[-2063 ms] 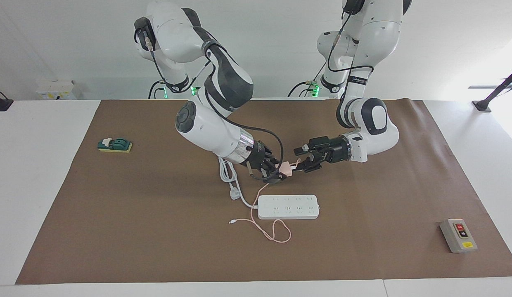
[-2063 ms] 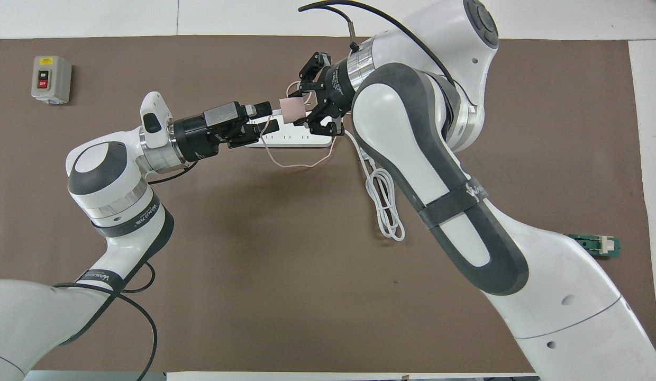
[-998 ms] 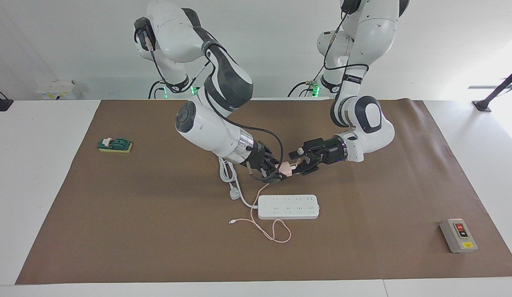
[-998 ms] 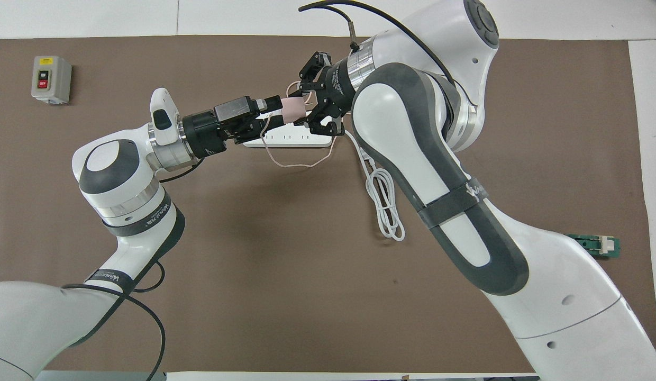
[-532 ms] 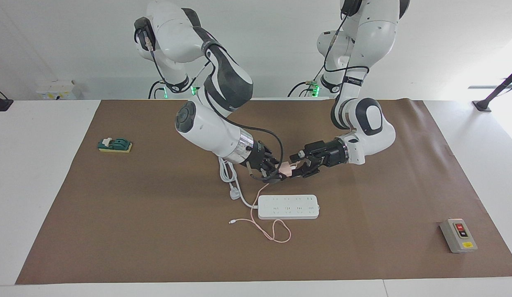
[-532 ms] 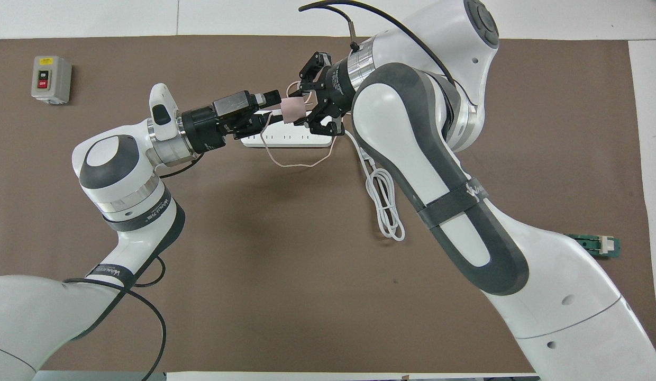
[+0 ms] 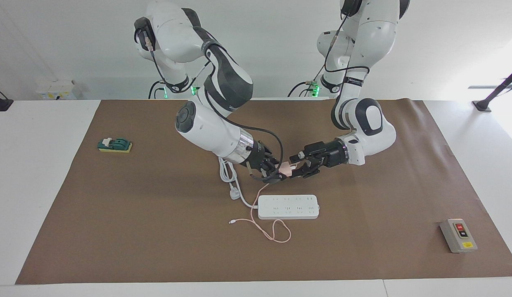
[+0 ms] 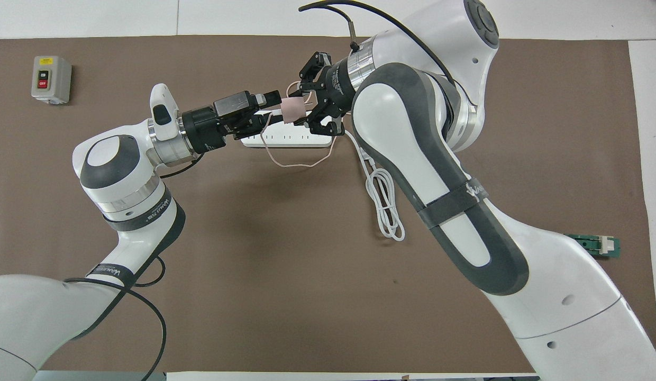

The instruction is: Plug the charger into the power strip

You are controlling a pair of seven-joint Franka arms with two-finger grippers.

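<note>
- Right gripper (image 7: 280,173) (image 8: 305,111), on a bent arm reaching down from the robots' side, is clamped on the charger (image 7: 285,168) (image 8: 292,109), held over the mat just nearer the robots than the power strip (image 7: 288,206) (image 8: 285,139).
- Left gripper (image 7: 296,167) (image 8: 272,111), forearm nearly level, meets the charger with fingers spread around its free end.
- The charger's pink cable (image 7: 268,231) hangs to the mat.

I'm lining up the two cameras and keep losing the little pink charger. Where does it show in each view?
Facing view: the charger is at mid-picture, up in the air between the right gripper and the left gripper, above the power strip.
Overhead view: the charger is in the upper middle, covering part of the power strip.
Shared landmark: the power strip.
</note>
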